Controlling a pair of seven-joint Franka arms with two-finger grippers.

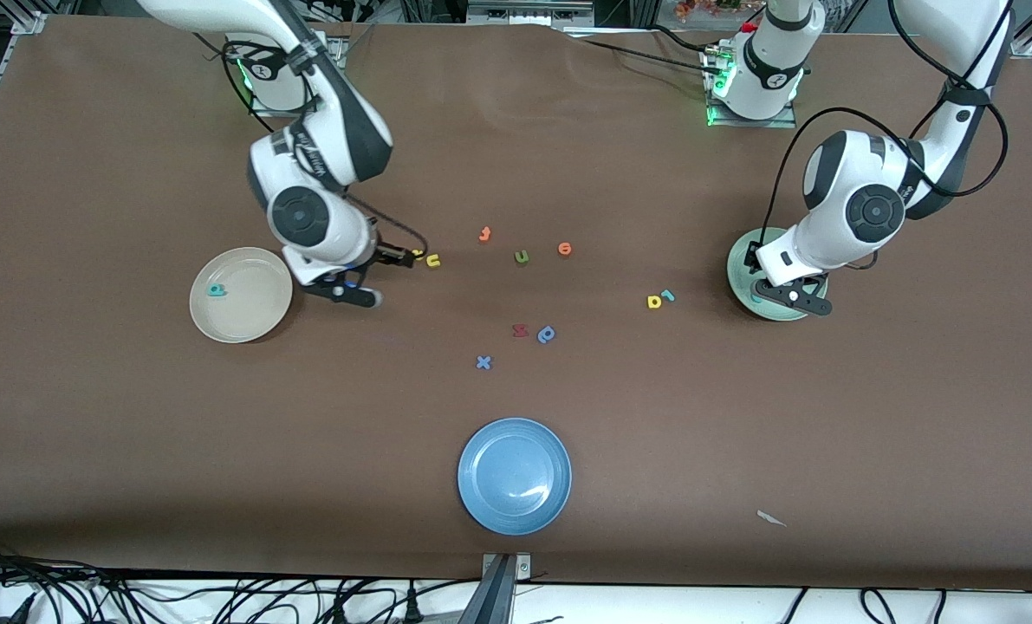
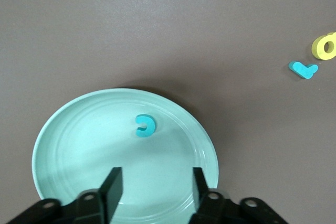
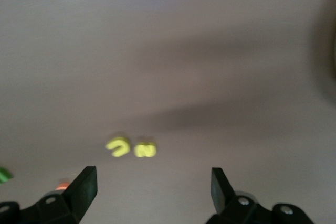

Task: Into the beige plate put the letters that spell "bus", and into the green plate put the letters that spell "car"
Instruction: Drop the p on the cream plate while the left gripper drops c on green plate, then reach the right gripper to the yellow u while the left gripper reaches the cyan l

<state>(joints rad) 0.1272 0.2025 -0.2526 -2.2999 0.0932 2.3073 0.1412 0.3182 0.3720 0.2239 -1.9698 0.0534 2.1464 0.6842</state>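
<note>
**Op:** Starting at the right arm's end of the table: the beige plate (image 1: 199,303) holds the teal "b" (image 1: 216,290). My right gripper (image 3: 153,187) is moving well above the table near that plate, jaws wide apart and empty, facing the yellow "s" (image 1: 418,254) and yellow "u" (image 1: 433,260).

**Spotter:** Your worry there?

**Op:** Those two sit almost against each other. With jaws this wide I could trap both, or nudge one away while closing on the other. The right wrist view is smeared, so I can't say whether they actually touch.

**Spotter:** And the middle of the table?

**Op:** Decoys. The olive "u" (image 1: 522,256) lies between two orange letters (image 1: 484,234), and the blue "p" (image 1: 547,334) sits nearer the camera. If I take the olive one for the yellow, "bus" is wrong.

**Spotter:** The left arm's end?

**Op:** The yellow "a" (image 1: 654,302) and teal "r" (image 1: 667,295) lie just beside each other on the table, near the green plate (image 2: 63,129). Same crowding risk, and the "r" is thin, so it may slip or tip out of a pinch.

**Spotter:** And your left gripper?

**Op:** The left gripper (image 2: 155,182) is over the green plate, fingers parted, holding nothing. The teal "c" (image 2: 145,126) lies flat inside. Swinging out low could clip the rim and shift the plate.
</note>
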